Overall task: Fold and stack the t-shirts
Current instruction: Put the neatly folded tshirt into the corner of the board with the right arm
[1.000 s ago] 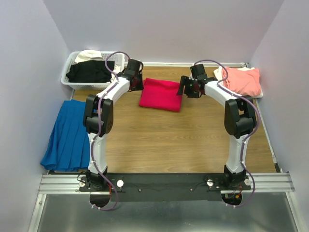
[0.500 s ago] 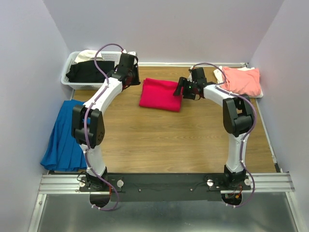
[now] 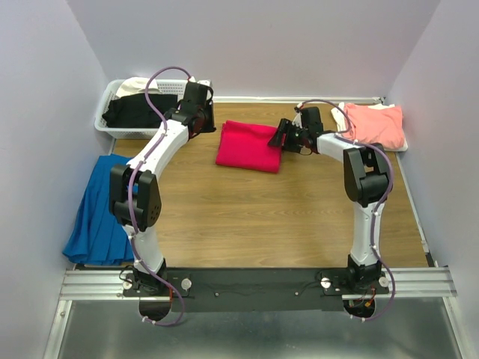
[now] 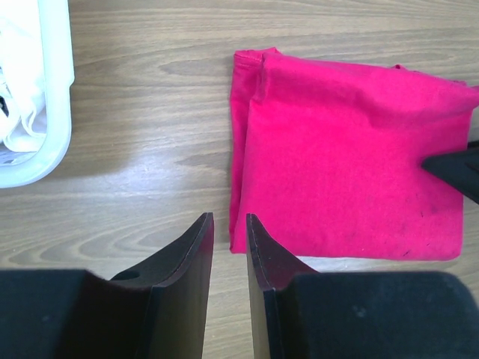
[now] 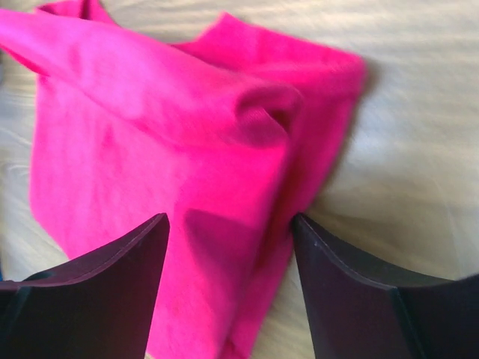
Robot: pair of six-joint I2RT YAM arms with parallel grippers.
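A folded crimson-red t-shirt (image 3: 249,146) lies flat on the wooden table at the back middle. My right gripper (image 3: 283,134) is open at its right edge, with one finger over the cloth and the other over the wood beside it; the shirt's bunched edge (image 5: 224,149) lies between the fingers. My left gripper (image 3: 198,112) hovers off the shirt's left edge (image 4: 247,149), its jaws nearly together with nothing between them. A salmon-pink t-shirt (image 3: 374,123) lies folded at the back right. A black t-shirt (image 3: 138,111) and a cream one (image 3: 138,84) lie in the basket.
The white lattice basket (image 3: 105,123) stands at the back left, and its rim shows in the left wrist view (image 4: 56,112). A blue cloth (image 3: 105,209) hangs over the table's left edge. White cloth (image 3: 340,114) lies under the salmon shirt.
My left arm has swung up and left, off the red shirt's left edge towards the basket. My right gripper has edged slightly left onto the shirt's right edge.
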